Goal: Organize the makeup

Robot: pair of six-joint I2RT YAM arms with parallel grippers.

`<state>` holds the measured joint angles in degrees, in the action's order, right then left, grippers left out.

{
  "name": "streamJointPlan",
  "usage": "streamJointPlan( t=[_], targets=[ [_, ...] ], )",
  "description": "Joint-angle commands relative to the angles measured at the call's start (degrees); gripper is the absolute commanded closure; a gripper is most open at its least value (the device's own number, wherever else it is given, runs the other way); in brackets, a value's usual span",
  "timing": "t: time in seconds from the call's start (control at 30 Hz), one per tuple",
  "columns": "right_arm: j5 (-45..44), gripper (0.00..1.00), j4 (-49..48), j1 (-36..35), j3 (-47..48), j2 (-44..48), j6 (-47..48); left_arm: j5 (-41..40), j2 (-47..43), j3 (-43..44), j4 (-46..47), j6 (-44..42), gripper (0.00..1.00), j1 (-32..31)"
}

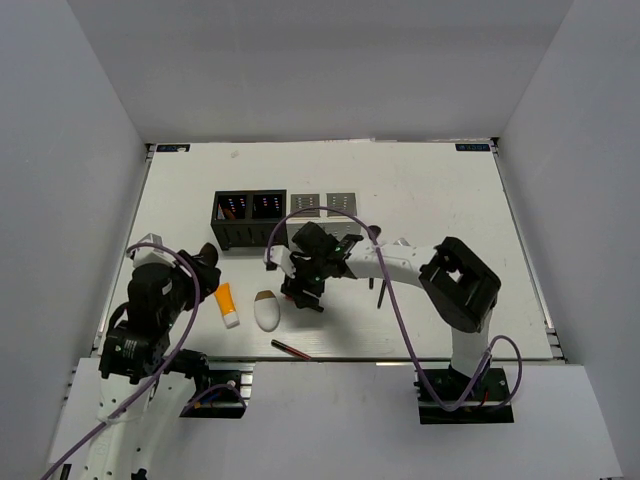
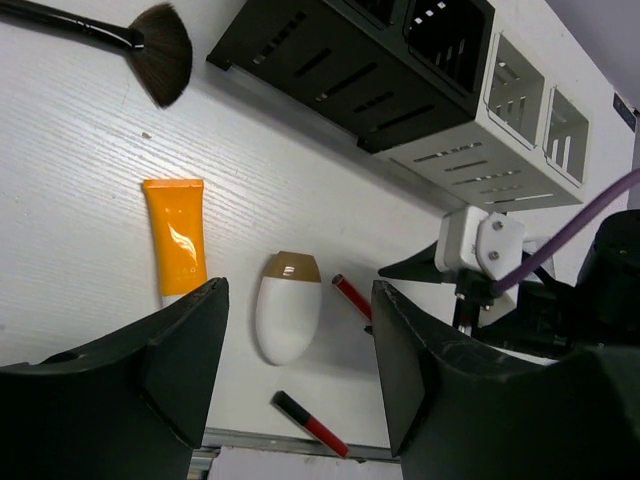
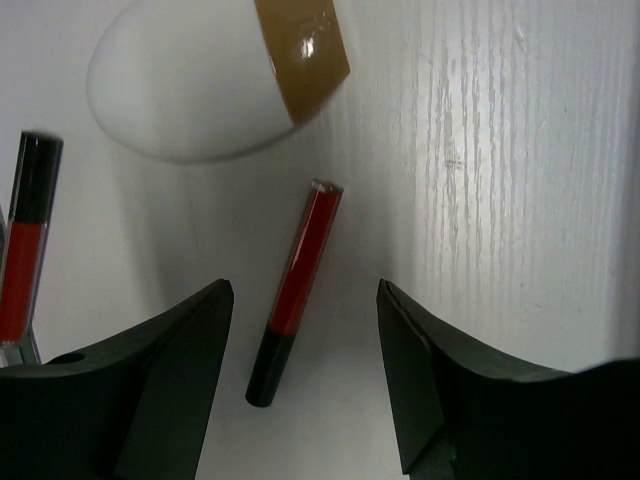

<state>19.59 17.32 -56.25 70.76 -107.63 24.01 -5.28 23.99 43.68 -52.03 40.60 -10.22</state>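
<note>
1. The left end effector (image 2: 298,335) stands well open and has hold of nothing; it is raised off the counter (image 1: 450,200).
2. The right end effector (image 3: 305,305) is also spread wide and empty, with both fingers clear of the makeup.
3. Dark-red sticks, two:
   - The first dark-red stick (image 3: 297,290) lies flat on the counter straight below the gap of the right end effector, touching neither finger.
   - The second dark-red stick (image 3: 25,240) lies out past that end effector's left finger, at the edge of the right wrist view.
4. Egg-shaped piece (image 2: 288,305), one: white with a brown tip, lying on the counter under the left end effector's gap, and just ahead of the right end effector beyond the first stick.
5. Orange tube (image 2: 176,240), one: its white cap end is hidden by the left end effector's left finger; it lies beside the egg-shaped piece without touching it.
6. Fan brush (image 2: 160,60), one in view: black, far ahead and to the left of the left end effector.
7. Organizers, two, joined end to end ahead of both end effectors: a black organizer (image 2: 350,60) and a grey-white organizer (image 2: 500,130), each showing two compartments.
</note>
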Motion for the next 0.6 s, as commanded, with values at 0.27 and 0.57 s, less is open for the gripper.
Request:
streamJointPlan(
  t=[0.27, 0.57],
  targets=[
    [-10.1, 0.42, 0.5, -4.3, 5.4, -6.4, -5.4, 2.6, -2.5, -0.6, -3.6, 1.9, 0.31, 0.3],
    [-16.1, 0.75, 1.1, -4.7, 1.4, -5.7, -5.8, 3.6, -3.2, -1.1, -4.2, 2.8, 0.33, 0.3]
  ],
)
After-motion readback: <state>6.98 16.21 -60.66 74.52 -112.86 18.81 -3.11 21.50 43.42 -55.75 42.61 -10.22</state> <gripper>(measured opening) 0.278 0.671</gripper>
